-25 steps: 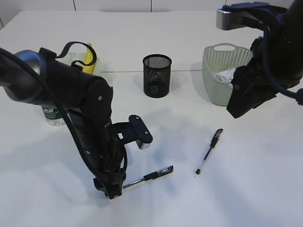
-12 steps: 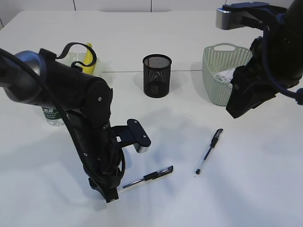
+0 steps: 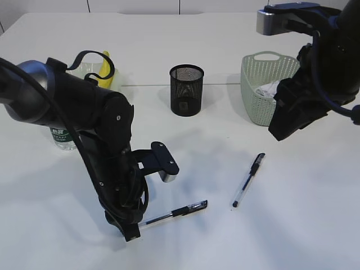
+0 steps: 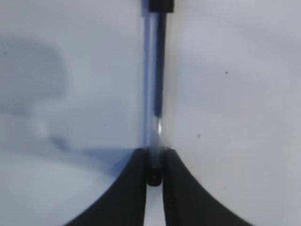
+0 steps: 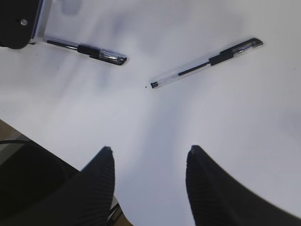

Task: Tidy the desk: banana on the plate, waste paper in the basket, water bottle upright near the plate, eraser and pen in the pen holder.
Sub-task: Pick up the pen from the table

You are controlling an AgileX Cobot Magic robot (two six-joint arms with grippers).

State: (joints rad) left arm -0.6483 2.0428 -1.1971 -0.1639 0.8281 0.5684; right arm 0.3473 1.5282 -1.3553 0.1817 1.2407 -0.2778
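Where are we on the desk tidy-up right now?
Looks done: crumpled paper sits in the basket. The banana is back by the bottle; its plate is hidden. In hand: left gripper pinching the near pen. Left: both pens, including the second pen, into the pen holder. Right gripper is open, empty.

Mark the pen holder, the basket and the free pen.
pen holder [image 3: 186,95]: exterior view, mesh wall.
basket [image 3: 254,93]: exterior view, front wall.
free pen [image 3: 248,180]: exterior view, mid barrel.

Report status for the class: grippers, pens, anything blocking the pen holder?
Left gripper clamped on near pen. Right gripper open, empty. Second pen loose on table. Pen holder unobstructed.
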